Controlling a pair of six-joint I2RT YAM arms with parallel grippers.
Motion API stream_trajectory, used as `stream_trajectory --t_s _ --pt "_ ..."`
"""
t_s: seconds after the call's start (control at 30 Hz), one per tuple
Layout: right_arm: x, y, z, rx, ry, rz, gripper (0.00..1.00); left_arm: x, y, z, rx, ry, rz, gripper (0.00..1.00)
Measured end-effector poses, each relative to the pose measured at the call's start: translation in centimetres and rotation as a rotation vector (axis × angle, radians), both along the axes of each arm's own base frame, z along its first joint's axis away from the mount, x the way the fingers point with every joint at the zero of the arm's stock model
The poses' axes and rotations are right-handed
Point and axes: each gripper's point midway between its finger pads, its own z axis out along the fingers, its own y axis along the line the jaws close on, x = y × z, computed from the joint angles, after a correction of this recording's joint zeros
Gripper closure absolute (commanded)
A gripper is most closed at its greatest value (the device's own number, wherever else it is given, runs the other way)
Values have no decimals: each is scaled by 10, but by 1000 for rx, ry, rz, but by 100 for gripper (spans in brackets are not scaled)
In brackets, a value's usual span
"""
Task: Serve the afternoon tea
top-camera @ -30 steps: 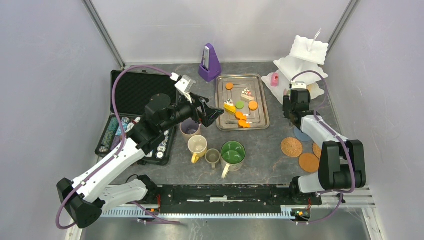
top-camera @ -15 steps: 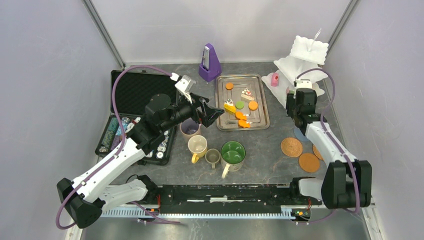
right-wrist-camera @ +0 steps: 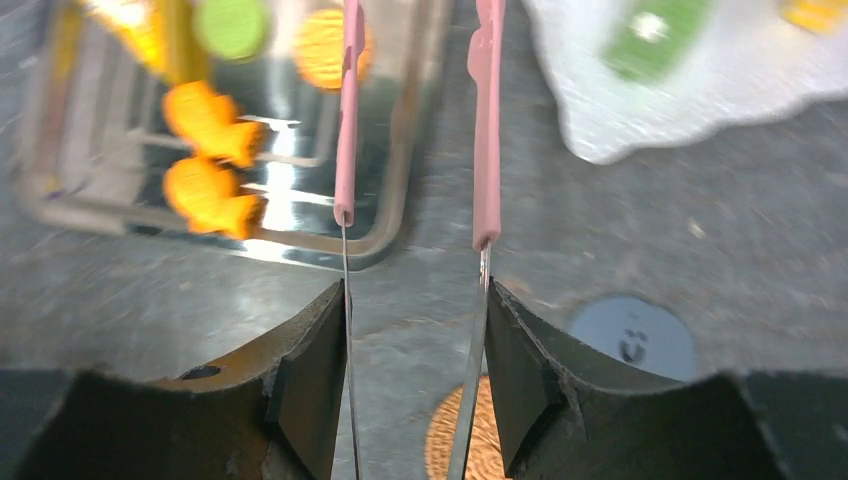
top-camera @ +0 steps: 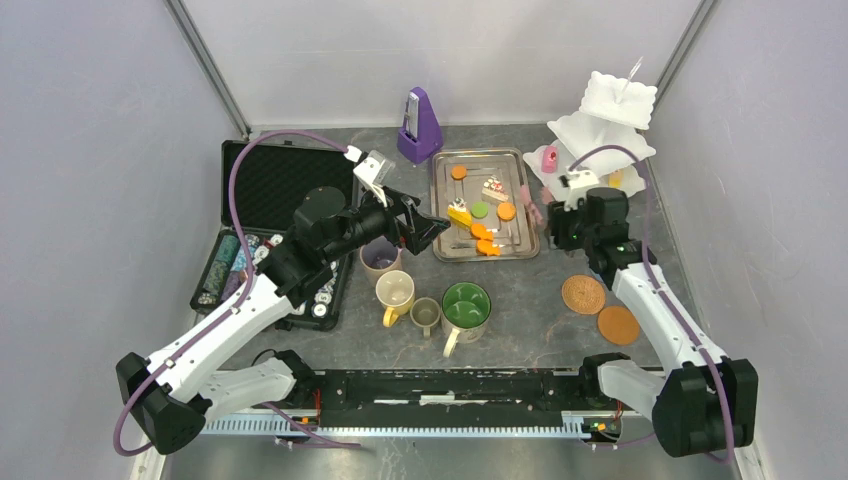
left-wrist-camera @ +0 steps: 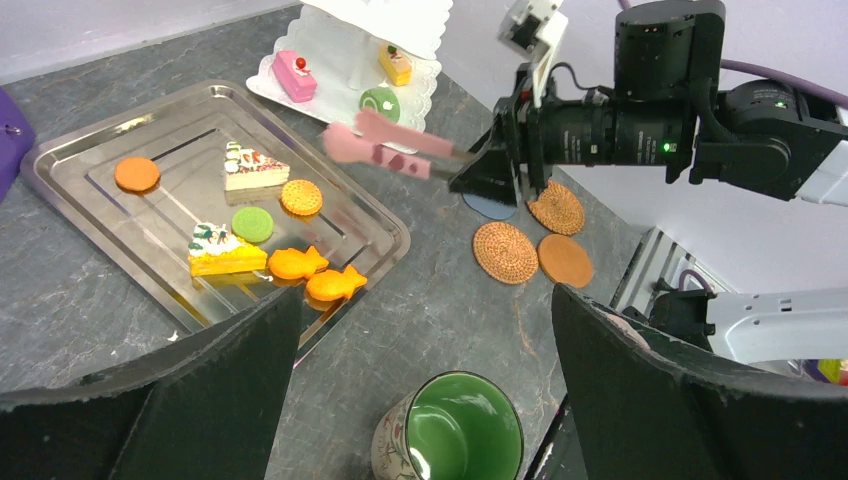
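My right gripper (top-camera: 552, 224) (right-wrist-camera: 415, 330) holds pink-tipped metal tongs (top-camera: 529, 206) (right-wrist-camera: 487, 130) (left-wrist-camera: 385, 145). The tong tips stand apart with nothing between them, over the right rim of the steel tray (top-camera: 437, 205). On the tray lie orange fish pastries (right-wrist-camera: 205, 195), cake slices (left-wrist-camera: 228, 250) and round biscuits (left-wrist-camera: 300, 196). A pink pastry (left-wrist-camera: 293, 77), a green roll (left-wrist-camera: 380, 102) and a yellow one (left-wrist-camera: 396, 65) sit on the white stand's (top-camera: 610, 110) bottom tier. My left gripper (top-camera: 425, 225) (left-wrist-camera: 422, 300) hangs open above the mugs: mauve (top-camera: 380, 255), yellow (top-camera: 394, 291), olive (top-camera: 426, 314), big green (top-camera: 465, 305) (left-wrist-camera: 455, 435).
Cork coasters (top-camera: 583, 294) (top-camera: 618, 325) and a blue disc (right-wrist-camera: 632, 338) lie right of the mugs, under my right arm. A purple metronome (top-camera: 420, 125) stands at the back. An open black case (top-camera: 270, 190) with poker chips fills the left side.
My right arm has swung left from the stand's base toward the tray, carrying the tongs. The left arm has stayed put.
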Motion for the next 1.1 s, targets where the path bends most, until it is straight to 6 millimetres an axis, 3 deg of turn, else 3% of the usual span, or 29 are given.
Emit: stream_trajectory --t_s 0.17,0.23,0.47,1.1 --pt "-1 60 -2 20 20 252 46 -2 -2 -1 1 3 -14 0" --pt "10 69 -6 15 41 291 45 -2 -2 -1 1 3 -14 0" --pt "41 65 -12 -50 57 285 45 -1 -2 -1 2 3 -13 0" --pt "77 69 -32 -141 76 365 45 -1 -2 -2 3 4 -13 0"
